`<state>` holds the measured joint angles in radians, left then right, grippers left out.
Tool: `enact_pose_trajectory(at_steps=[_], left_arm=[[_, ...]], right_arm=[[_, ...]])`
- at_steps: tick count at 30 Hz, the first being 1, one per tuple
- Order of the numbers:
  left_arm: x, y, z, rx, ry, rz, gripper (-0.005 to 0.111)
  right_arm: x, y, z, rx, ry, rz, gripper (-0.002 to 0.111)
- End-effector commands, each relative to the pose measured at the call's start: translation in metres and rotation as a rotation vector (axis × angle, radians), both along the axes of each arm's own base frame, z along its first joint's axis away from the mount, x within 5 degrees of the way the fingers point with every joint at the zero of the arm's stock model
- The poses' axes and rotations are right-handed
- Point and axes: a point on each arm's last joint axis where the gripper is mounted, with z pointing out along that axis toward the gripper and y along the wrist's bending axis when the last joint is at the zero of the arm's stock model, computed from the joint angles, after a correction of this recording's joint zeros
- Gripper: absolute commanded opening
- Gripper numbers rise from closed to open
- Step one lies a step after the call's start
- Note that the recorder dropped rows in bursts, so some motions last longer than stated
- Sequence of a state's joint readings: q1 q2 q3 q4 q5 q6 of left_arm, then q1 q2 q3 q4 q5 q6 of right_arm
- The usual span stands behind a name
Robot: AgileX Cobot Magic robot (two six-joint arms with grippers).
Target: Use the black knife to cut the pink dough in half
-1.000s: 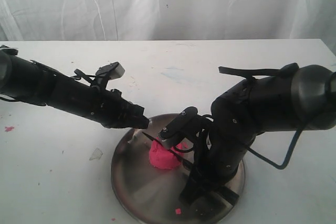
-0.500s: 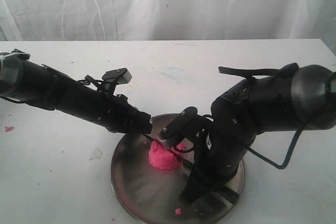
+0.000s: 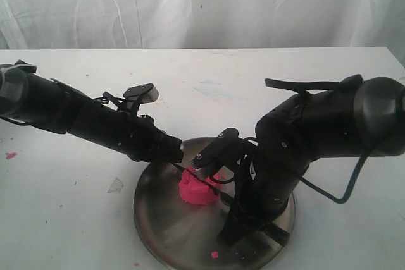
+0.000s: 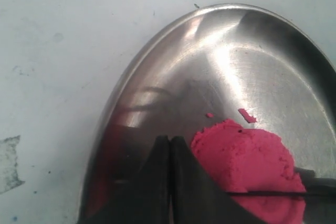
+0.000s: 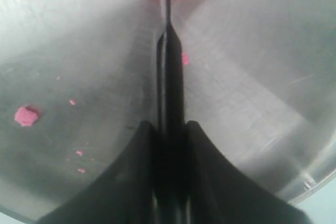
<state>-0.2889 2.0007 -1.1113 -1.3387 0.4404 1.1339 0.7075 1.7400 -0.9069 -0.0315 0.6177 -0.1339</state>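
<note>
Jaws of the left gripper (image 4: 169, 148) pressed together, nothing between them; its tip sits just beside the pink dough (image 4: 247, 163), low over the steel plate (image 4: 157, 61). Jaws of the right gripper (image 5: 169, 129) clamped tight on the handle of the black knife (image 5: 169, 61), one pad on either side. Blade runs out from the pads as a thin dark edge and meets the dough; from the left wrist camera it shows as a fine black line across the lump. How deep it sits: cannot tell

Dough: one rounded lump near the plate's centre, lower middle of the exterior view. Plate rests on the white table (image 3: 63, 232)

In the way: right arm's bulky wrist covers the plate's right side and the dough's right flank in the exterior view. Left arm reaches in from the left edge, tip over the plate's upper-left rim

Around: pink crumbs (image 5: 25, 115) loose on the plate; pink smear (image 3: 11, 155) on the table at far left; pale scrap (image 3: 116, 186) just left of the plate; white cloth backdrop (image 3: 202, 4) across the top
</note>
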Motion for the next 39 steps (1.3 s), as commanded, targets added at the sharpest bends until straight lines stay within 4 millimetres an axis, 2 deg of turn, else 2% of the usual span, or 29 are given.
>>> enact_pose_trajectory(at_steps=[1,11,28,39], left_arm=[[-0.004,-0.002,-0.001,-0.013,0.022,-0.022,0.000],[-0.004,-0.002,-0.001,-0.015,0.024,-0.023,0.000],[-0.004,-0.002,-0.002,-0.015,0.026,-0.025,0.000],[-0.010,0.000,-0.016,0.006,0.069,-0.019,0.000]], right_arm=[[0.001,0.001,-0.003,-0.003,0.002,0.001,0.007],[0.001,0.001,-0.005,-0.014,0.015,0.001,0.007],[0.002,0.002,0.007,-0.002,-0.001,0.001,0.007],[0.002,0.002,0.009,0.007,-0.011,0.001,0.007]])
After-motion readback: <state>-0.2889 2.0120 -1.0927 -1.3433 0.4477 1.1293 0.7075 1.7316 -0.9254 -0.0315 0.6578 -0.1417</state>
